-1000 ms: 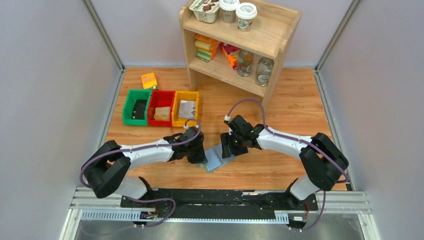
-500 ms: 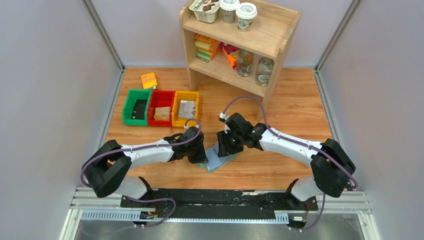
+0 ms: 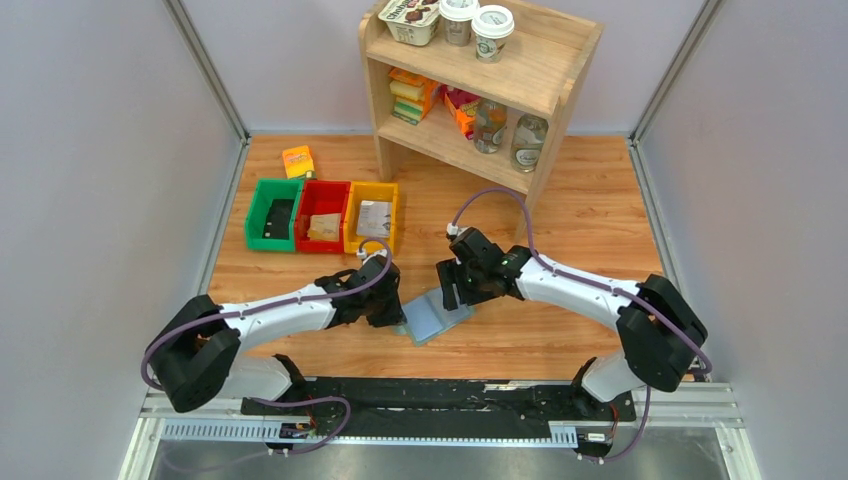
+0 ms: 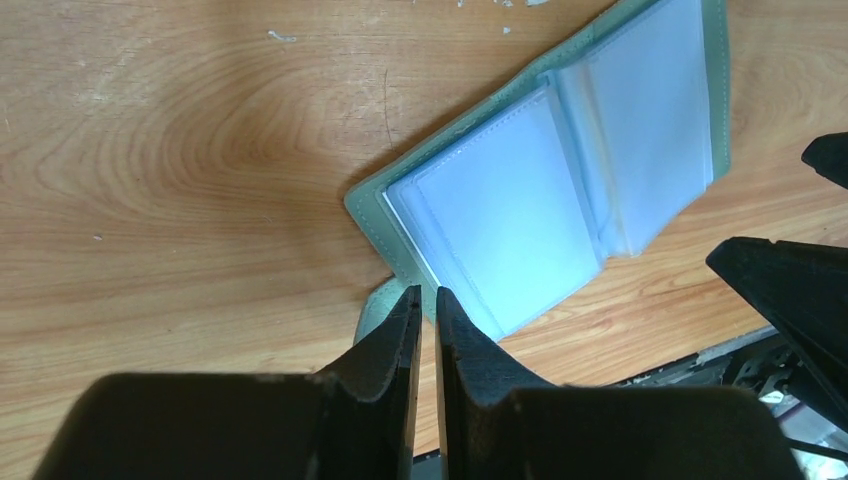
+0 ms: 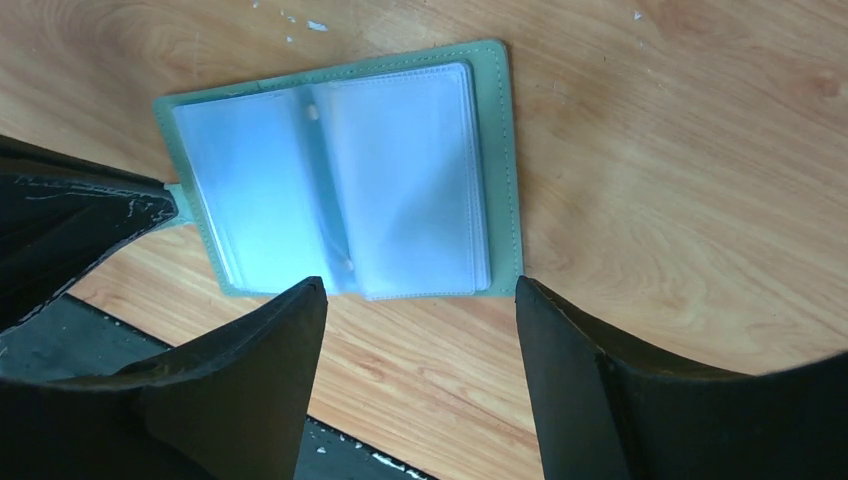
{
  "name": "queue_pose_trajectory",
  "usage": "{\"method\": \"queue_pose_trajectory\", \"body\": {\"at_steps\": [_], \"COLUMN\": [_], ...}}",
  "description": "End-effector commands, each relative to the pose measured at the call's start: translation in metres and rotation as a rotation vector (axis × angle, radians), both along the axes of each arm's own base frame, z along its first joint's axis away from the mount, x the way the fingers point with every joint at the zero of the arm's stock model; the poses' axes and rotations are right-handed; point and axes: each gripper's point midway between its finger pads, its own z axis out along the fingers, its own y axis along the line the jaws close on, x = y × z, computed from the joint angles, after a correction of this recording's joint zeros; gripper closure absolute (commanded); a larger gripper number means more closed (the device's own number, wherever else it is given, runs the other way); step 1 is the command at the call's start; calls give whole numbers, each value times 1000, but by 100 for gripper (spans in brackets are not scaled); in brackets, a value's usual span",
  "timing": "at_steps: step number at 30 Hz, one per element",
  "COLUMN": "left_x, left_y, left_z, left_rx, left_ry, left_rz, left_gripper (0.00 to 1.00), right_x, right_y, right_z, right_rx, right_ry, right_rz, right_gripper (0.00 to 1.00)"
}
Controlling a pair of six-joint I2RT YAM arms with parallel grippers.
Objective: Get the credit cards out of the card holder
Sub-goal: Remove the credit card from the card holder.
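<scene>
Near the front edge of the wooden worktop (image 3: 600,220), at 6 o'clock from the wooden shelf unit (image 3: 480,90), the thin sage-green bifold card holder (image 3: 432,320) lies open and flat, blue-grey pockets up. At its 9 o'clock edge sits the left gripper (image 4: 427,300), jaws pressed together beside the small side tab (image 4: 372,305); whether they pinch it cannot be told. At its 1 o'clock hovers the right gripper (image 5: 418,300), jaws wide apart.

Sage-green card holder (image 5: 495,170) (pale blue sleeves); wood-grain table (image 5: 680,150).
</scene>
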Motion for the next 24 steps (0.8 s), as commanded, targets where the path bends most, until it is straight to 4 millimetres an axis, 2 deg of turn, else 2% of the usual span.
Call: {"method": "queue_pose_trajectory", "body": {"at_steps": [1, 7, 10, 20, 22, 24], "left_x": [-2, -1, -4, -5, -4, -4], "left_y": [0, -5, -7, -9, -10, -9], "left_z": [-4, -14, -17, -18, -17, -17], "left_rx": [10, 12, 0, -6, -7, -7], "left_ry": [7, 27, 46, 52, 50, 50], "left_rz": [-6, -11, -20, -25, -26, -25], "left_gripper": [83, 83, 83, 84, 84, 84], "right_x": [16, 20, 14, 8, 8, 13], "right_y": [10, 17, 25, 32, 31, 27], "right_z": [5, -11, -13, -19, -18, -17], "right_rx": [7, -8, 27, 47, 46, 28], "right_ry": [-59, -41, -11, 18, 18, -4], "right_rz": [-4, 20, 58, 100, 96, 72], "right_gripper": [28, 29, 30, 47, 47, 44]}}
